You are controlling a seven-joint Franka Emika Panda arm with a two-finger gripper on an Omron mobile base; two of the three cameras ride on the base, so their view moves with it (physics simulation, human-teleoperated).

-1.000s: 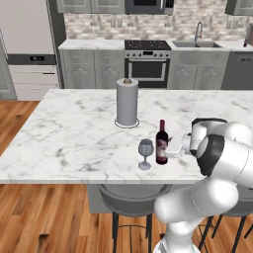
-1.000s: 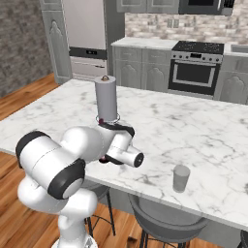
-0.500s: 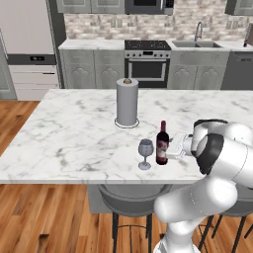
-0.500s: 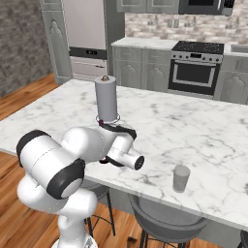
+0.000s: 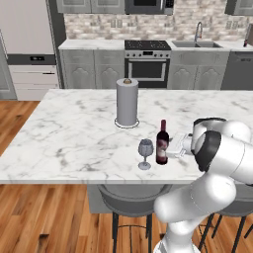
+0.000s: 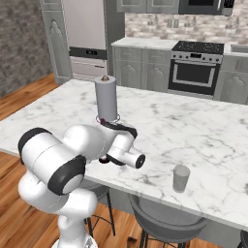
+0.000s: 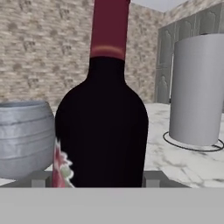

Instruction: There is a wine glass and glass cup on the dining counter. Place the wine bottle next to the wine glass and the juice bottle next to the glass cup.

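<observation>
Near the front edge of the long white grey-veined marble dining counter: one tall dark wine bottle with narrow neck, red cap and pale reddish label, upright, just beside one small clear stemmed wine glass on its left in the left base view. Close up from the hand: dark rounded shoulders, red foil above a paler band, a scrap of reddish label low on the left side, the glass's bowl just beside it. White arm bent low and reaching in sideways at counter height, two-finger gripper level with the bottle's lower body; grey fingertips flanking the bottle's base left and right, apart, contact with the glass impossible to judge. Farther back, one upright grey paper-towel roll on a ring base. Well apart to the right in the right base view, one plain straight-sided translucent grey glass cup, also near the front edge. Grey round stools tucked under the counter.
</observation>
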